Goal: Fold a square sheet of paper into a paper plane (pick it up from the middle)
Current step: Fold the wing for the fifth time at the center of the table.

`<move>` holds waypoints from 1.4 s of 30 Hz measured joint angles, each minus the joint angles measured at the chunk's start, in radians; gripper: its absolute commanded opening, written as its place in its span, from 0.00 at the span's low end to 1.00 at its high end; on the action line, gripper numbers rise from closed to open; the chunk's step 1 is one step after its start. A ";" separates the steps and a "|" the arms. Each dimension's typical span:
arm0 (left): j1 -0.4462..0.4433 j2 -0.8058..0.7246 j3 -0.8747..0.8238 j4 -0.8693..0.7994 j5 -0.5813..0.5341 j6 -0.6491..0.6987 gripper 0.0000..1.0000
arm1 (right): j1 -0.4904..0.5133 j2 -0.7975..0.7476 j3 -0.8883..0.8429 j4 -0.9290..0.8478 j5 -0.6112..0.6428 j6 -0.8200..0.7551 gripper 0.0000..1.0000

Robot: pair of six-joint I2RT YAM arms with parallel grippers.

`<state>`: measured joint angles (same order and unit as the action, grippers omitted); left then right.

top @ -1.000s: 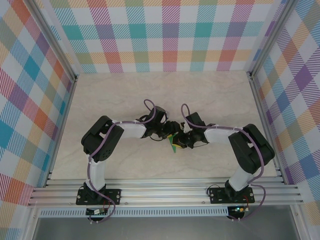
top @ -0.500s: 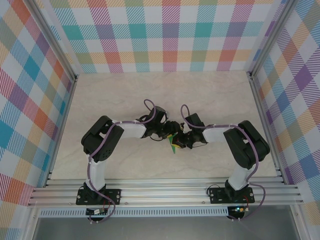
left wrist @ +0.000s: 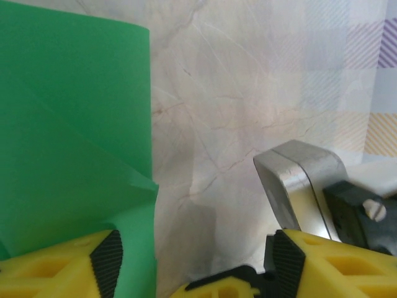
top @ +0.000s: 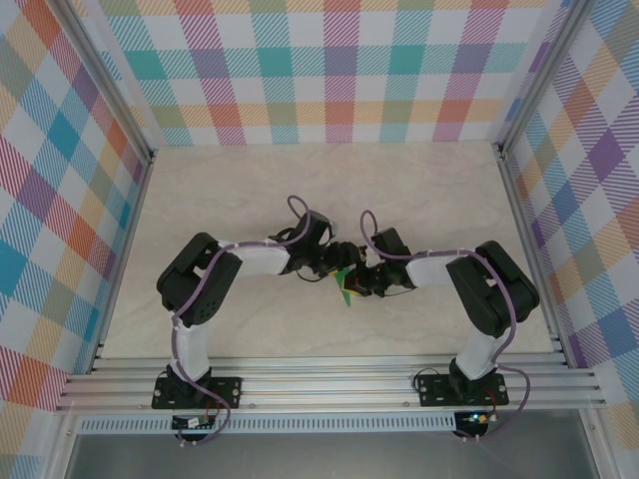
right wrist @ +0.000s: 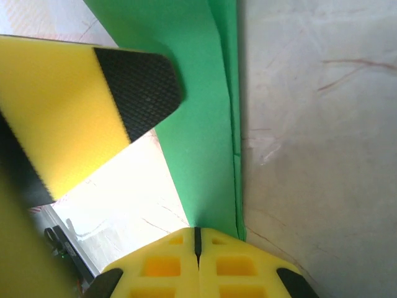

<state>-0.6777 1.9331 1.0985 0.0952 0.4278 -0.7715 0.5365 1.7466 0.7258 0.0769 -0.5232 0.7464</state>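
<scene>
closely, right wrist: right jaws clamped on green paper (right wrist: 205, 124); left wrist: left jaws apart.

Top view: we get bright, even overhead light, with soft, short shadows on the worktop (top: 429, 200) and no glare. Wrist views: we note soft focus close up. The green paper (left wrist: 68, 112) reads flat and saturated. Right wrist view has a blown-out white worktop patch lower left. Left wrist background is hazy.
</scene>
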 measured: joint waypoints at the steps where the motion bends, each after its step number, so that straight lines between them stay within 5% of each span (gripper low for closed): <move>1: 0.002 -0.011 0.000 -0.018 -0.003 0.015 0.71 | 0.000 0.000 0.000 -0.002 -0.002 -0.008 0.01; 8: 0.030 -0.133 -0.004 -0.082 -0.055 0.066 0.70 | 0.000 0.006 0.001 -0.011 -0.027 -0.057 0.01; 13: 0.033 -0.191 -0.074 -0.030 -0.073 0.049 0.58 | -0.007 0.011 0.002 -0.022 -0.050 -0.084 0.00; 27: 0.033 -0.096 -0.150 0.150 -0.002 -0.029 0.56 | -0.020 0.026 0.015 -0.046 -0.089 -0.112 0.00; 42: 0.051 -0.033 -0.127 0.133 0.015 0.002 0.54 | -0.021 0.027 0.014 -0.048 -0.092 -0.124 0.00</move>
<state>-0.6262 1.8999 0.9710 0.2283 0.4431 -0.7696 0.5159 1.7733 0.7403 0.0288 -0.6147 0.6224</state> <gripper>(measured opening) 0.538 0.045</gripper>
